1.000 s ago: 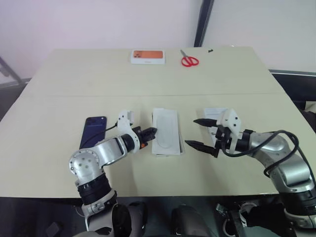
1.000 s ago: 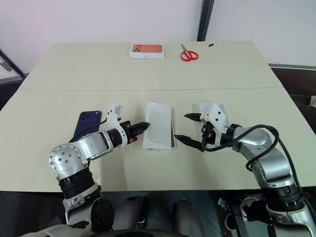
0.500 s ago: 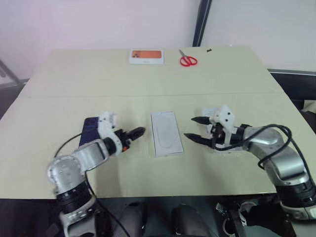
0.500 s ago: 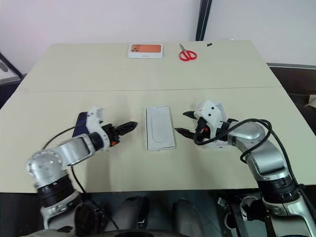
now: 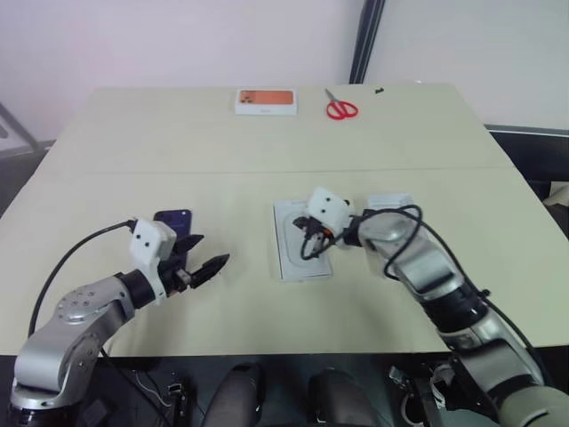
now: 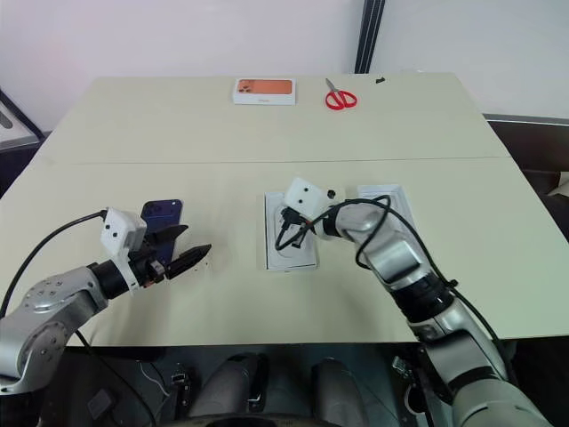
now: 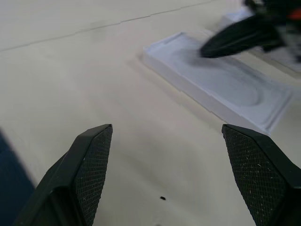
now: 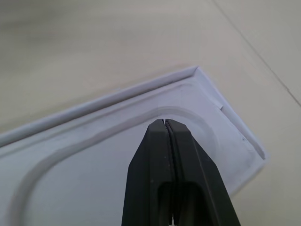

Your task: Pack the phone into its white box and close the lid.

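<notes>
The dark blue phone (image 5: 171,220) lies flat on the table at the left, its near end hidden behind my left gripper (image 5: 206,252). That gripper is open and empty, its textured pads (image 7: 94,160) wide apart, a short way left of the white insert tray (image 5: 293,222). The tray has an oval recess and rests in a shallow white carton, the white box (image 7: 162,59), whose bottom is hidden. My right gripper (image 8: 164,123) is shut, its tips down in the tray's recess near one end, holding nothing. The white lid (image 5: 396,203) lies just right of the tray.
A white box with an orange picture (image 5: 266,100) and red scissors (image 5: 340,108) sit at the table's far edge. A seam (image 5: 267,171) runs across the tan tabletop. A black cable loops over my right forearm (image 5: 400,240).
My left gripper has opened and drawn back to the left, away from the tray. My right gripper has swung left onto the tray and shut.
</notes>
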Robot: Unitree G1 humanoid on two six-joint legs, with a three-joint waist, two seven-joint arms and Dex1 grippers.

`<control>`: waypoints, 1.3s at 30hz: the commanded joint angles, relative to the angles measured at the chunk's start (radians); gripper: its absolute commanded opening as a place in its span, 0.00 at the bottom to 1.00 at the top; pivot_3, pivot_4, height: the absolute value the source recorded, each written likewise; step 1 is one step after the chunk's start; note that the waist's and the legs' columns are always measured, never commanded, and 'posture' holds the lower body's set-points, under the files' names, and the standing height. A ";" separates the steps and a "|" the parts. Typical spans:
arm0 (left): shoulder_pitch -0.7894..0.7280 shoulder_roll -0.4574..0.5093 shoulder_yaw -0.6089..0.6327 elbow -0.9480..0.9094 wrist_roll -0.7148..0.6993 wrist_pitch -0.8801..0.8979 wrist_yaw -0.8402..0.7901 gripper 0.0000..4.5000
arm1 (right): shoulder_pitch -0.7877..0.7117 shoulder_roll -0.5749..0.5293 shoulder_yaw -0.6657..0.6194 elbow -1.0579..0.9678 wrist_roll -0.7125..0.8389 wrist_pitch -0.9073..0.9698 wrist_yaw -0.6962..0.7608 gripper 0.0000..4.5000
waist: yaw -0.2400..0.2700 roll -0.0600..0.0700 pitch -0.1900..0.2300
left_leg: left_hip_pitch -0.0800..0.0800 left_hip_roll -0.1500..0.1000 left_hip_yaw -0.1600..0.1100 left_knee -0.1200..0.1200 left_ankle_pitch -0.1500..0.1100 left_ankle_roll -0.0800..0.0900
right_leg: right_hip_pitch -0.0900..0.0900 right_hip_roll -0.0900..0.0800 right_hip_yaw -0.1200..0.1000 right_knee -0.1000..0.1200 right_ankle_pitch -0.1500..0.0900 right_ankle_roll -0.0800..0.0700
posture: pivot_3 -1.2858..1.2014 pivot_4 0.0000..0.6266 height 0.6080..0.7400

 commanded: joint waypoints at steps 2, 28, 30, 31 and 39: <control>0.022 0.008 -0.012 -0.044 0.022 -0.069 -0.033 0.87 | -0.063 0.054 0.025 0.117 -0.090 -0.069 -0.049 0.01 | -0.004 0.000 0.000 | 0.000 0.000 0.000 0.000 0.000 0.000 | 0.000 0.000 0.000 0.000 0.000 0.000 | 0.52 0.24 1.00; 0.065 0.006 0.026 -0.046 0.023 -0.099 -0.016 0.87 | 0.128 -0.106 -0.113 -0.253 0.056 -0.168 0.266 0.01 | -0.020 0.001 0.001 | 0.000 0.000 -0.001 -0.001 -0.001 0.001 | 0.001 0.001 0.000 0.002 0.000 0.000 | 0.52 0.24 1.00; 0.064 0.025 0.019 -0.044 0.033 -0.113 -0.046 0.87 | 0.190 -0.164 -0.126 -0.333 0.126 -0.121 0.346 0.13 | -0.018 0.001 0.001 | 0.000 0.000 -0.001 -0.001 -0.001 0.001 | 0.001 0.001 0.000 0.001 0.000 0.000 | 0.52 0.24 1.00; 0.065 0.032 0.016 -0.043 0.036 -0.119 -0.057 0.87 | 0.206 -0.180 -0.128 -0.356 0.144 -0.105 0.365 0.20 | -0.018 0.001 0.001 | 0.000 0.000 -0.001 -0.001 -0.001 0.002 | 0.001 0.001 0.000 0.001 0.000 0.000 | 0.52 0.24 1.00; 0.089 0.111 -0.047 -0.038 0.102 -0.199 -0.179 0.87 | 0.279 -0.240 -0.061 -0.366 0.094 -0.163 0.390 0.63 | -0.018 0.002 0.001 | 0.000 0.001 -0.001 -0.001 -0.001 0.002 | 0.001 0.000 0.000 0.001 0.000 0.000 | 0.52 0.24 1.00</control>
